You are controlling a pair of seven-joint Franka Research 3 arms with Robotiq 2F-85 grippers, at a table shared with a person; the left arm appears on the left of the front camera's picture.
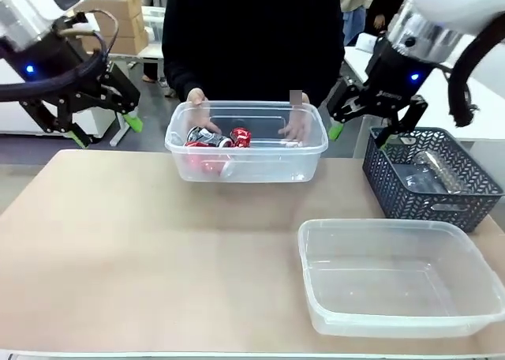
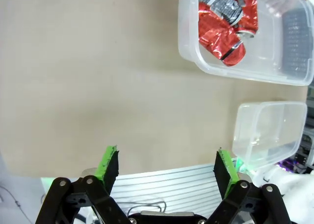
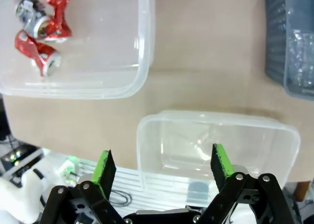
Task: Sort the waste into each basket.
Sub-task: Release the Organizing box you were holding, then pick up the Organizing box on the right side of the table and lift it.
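Hanging wide and empty, left gripper (image 1: 106, 131) and right gripper (image 1: 361, 131) flank the far tub (image 1: 260, 168).
Below the right gripper lies the near tub (image 1: 379, 223); the far tub holds crushed shiny red cans (image 1: 217, 139); the lattice basket (image 1: 410, 202) beside the right gripper holds clear bottles (image 1: 430, 174).

Pale beige flat tabletop (image 1: 142, 249) recorded. Three containers are seen on or over it. A clear rectangular plastic tub (image 1: 276, 164) is held by a person above the far edge. A second clear lipped plastic tub (image 1: 379, 224) is placed near right. A dark blue-grey lattice basket (image 1: 426, 198) is set just behind the second tub.
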